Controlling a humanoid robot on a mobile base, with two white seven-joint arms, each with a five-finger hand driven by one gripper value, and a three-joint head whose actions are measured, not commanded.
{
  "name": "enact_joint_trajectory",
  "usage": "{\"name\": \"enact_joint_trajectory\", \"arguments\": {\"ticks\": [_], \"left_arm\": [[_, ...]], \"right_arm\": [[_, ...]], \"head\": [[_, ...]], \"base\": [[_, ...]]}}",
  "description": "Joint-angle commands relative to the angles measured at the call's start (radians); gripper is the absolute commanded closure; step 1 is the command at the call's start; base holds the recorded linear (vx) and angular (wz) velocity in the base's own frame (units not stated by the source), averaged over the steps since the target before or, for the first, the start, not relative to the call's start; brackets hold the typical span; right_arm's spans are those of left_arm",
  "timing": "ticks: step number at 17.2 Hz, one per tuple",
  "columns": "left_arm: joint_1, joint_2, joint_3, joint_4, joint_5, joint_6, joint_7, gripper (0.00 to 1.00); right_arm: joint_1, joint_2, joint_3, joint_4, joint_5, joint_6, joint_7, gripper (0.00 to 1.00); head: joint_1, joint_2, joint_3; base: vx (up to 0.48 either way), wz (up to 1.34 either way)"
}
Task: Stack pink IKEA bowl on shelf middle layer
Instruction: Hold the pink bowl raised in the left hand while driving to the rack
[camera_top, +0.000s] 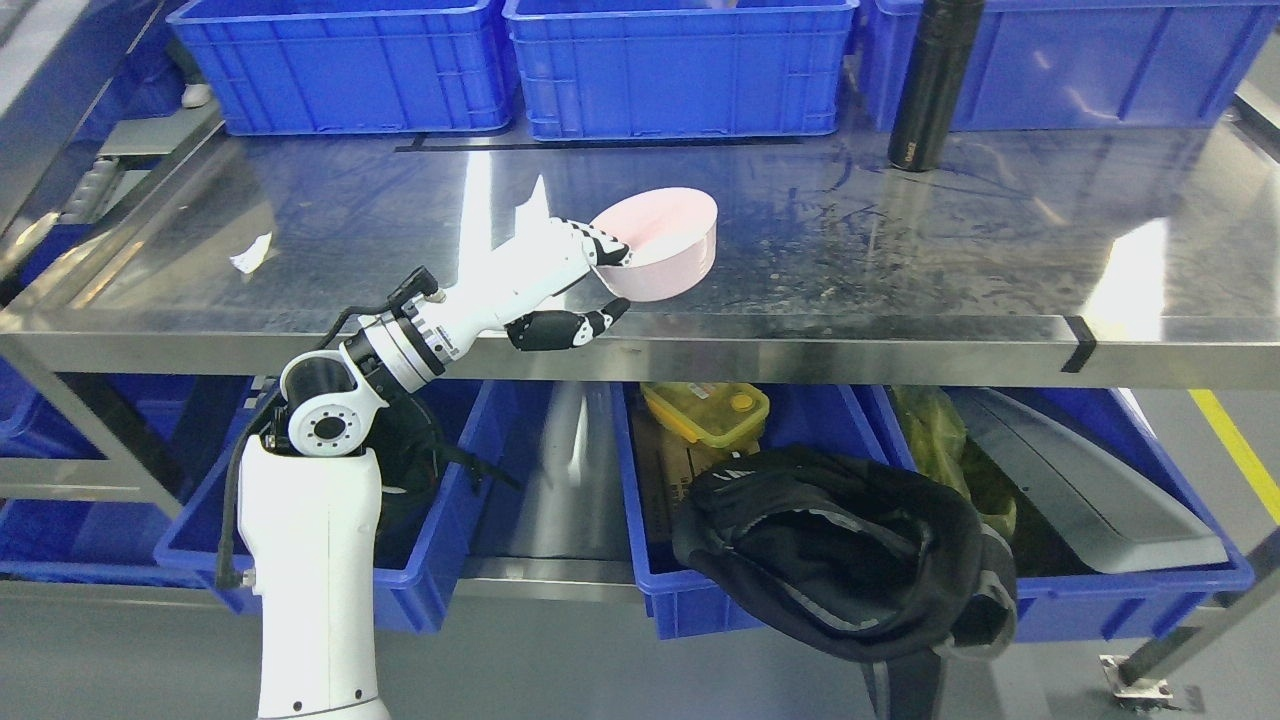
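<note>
A pink bowl (668, 247) is held above the steel shelf (900, 260), near its front edge, tilted toward the left. My left hand (600, 285) reaches up from the lower left and is shut on the bowl's left rim, fingers (607, 250) inside the rim and thumb (570, 327) below it. The right arm is out of view.
Three blue crates (680, 70) line the back of the shelf. A black bottle (930, 85) stands at the back right. A scrap of white paper (250, 253) lies at the left. Below, blue bins hold a black bag (850, 550) and a yellow box (705, 412).
</note>
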Motion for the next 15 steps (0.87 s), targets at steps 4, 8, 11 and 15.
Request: {"name": "enact_joint_trajectory", "arguments": {"ticks": [4,8,11,15], "left_arm": [[0.060,0.005,-0.084,-0.065,0.039,0.000,0.004,0.90],[0.068,0.005,-0.095,-0.065,0.037,0.000,0.004,0.90],[0.076,0.005,-0.093,-0.065,0.037,0.000,0.002,0.90],[0.077,0.005,-0.088,-0.063,0.037,0.000,0.002,0.90]], "right_arm": [[0.015,-0.017,0.000,-0.017,0.000,0.000,0.000,0.00],[0.015,-0.017,0.000,-0.017,0.000,0.000,0.000,0.00],[0.015,-0.017,0.000,-0.017,0.000,0.000,0.000,0.00],[0.015,-0.017,0.000,-0.017,0.000,0.000,0.000,0.00]], "head": [[0.0000,0.000,0.000],[0.0000,0.000,0.000],[0.0000,0.000,0.000],[0.0000,0.000,0.000]], "base": [[-0.043,0.75],[-0.084,1.13],[-0.099,1.20],[-0.051,1.19]]}}
